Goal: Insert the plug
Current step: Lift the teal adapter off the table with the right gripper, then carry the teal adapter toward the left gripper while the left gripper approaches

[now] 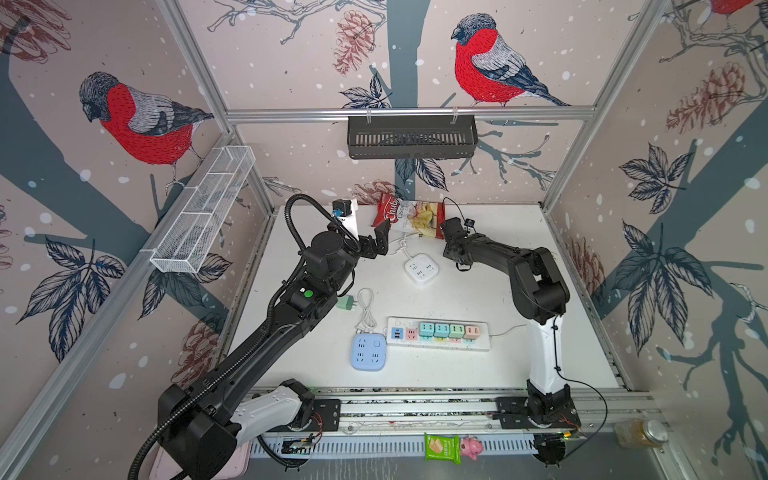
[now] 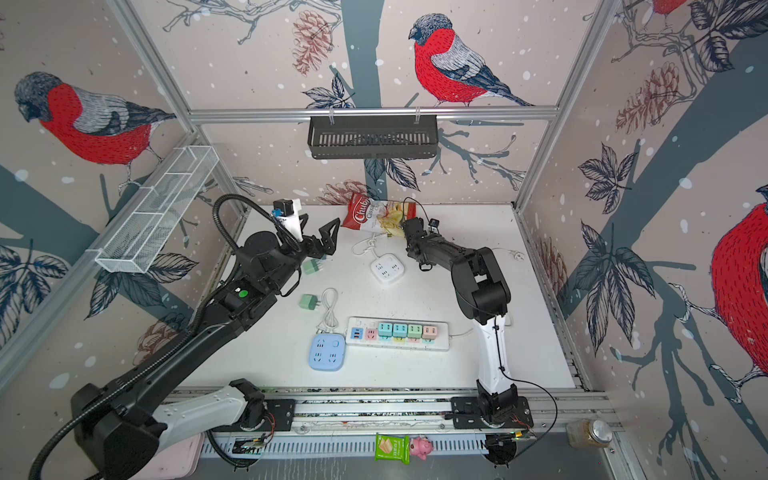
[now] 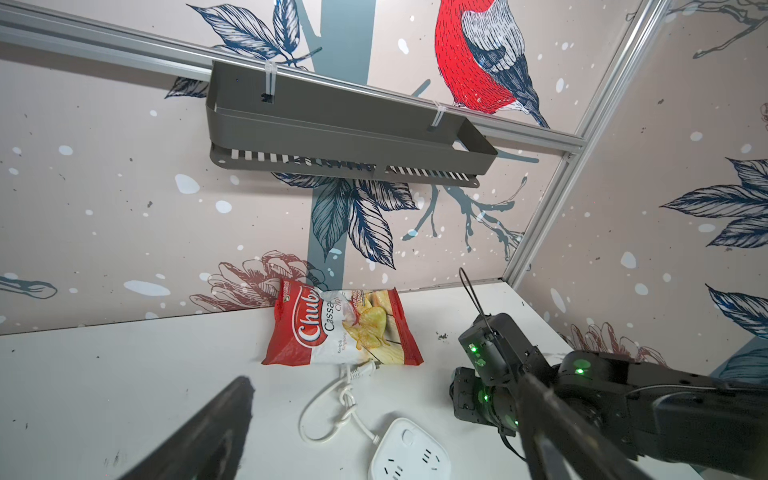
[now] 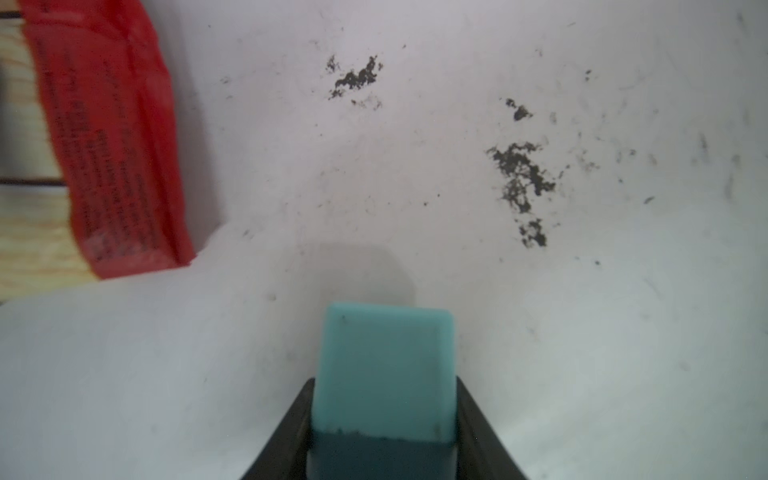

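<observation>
Tabletop [image 4: 415,174]: chip bag [image 4: 108,137] near teal plug [image 4: 384,370]

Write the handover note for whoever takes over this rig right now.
Left end effector: open, empty, hovering by the chips bag.
Right end effector: shut on a teal plug, low over the table beside that bag.
Power strip lies at the front with four plugs seated; white socket mid-table, blue socket beside the strip; a green plug lies loose.
Done: teal plug gripped.
Left: lift it, carry it to a socket, insert it; which socket is not evident.
</observation>
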Controlling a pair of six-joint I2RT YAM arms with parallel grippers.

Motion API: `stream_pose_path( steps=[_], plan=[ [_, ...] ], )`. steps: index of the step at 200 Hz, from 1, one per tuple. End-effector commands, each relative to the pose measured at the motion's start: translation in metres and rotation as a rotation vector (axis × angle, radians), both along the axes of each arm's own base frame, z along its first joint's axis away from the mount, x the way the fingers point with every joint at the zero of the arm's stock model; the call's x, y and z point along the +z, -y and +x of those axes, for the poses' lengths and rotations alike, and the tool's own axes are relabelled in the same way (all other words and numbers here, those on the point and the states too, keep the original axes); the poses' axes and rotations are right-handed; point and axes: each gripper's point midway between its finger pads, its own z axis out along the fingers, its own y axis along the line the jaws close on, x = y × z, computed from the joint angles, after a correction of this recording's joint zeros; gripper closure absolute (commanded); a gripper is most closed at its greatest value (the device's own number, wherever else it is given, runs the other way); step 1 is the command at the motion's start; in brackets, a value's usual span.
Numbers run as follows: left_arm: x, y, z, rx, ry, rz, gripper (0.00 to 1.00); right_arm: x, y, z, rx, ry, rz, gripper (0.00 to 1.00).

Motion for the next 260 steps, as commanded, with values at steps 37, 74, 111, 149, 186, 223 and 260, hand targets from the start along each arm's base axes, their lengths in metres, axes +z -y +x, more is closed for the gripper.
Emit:
stream_pose_path(
  steps=[37,74,111,149,186,223,260],
  plan=[
    [-0.007,0.042,-0.001,-0.217,-0.023,0.081,0.07,0.089,-0.014,-0.048,0.129,0.274,0.023,0.74],
    [-0.019,0.069,0.002,-0.348,-0.089,0.137,0.13,0.143,-0.032,-0.105,0.254,0.535,0.004,0.74],
    [-0.017,0.083,-0.005,-0.435,-0.089,0.163,0.18,0.184,-0.048,-0.149,0.377,0.718,0.024,0.86],
    [-0.014,0.092,-0.015,-0.493,-0.063,0.180,0.21,0.202,-0.054,-0.173,0.459,0.831,0.038,0.89],
    [-0.019,0.111,-0.028,-0.569,-0.059,0.221,0.23,0.212,-0.056,-0.190,0.527,0.912,0.056,0.92],
    [-0.027,0.131,-0.043,-0.640,-0.065,0.287,0.24,0.208,-0.070,-0.215,0.714,1.042,0.091,0.97],
    [-0.028,0.137,-0.048,-0.674,-0.073,0.296,0.27,0.209,-0.064,-0.231,0.759,1.132,0.066,0.96]
  ],
)
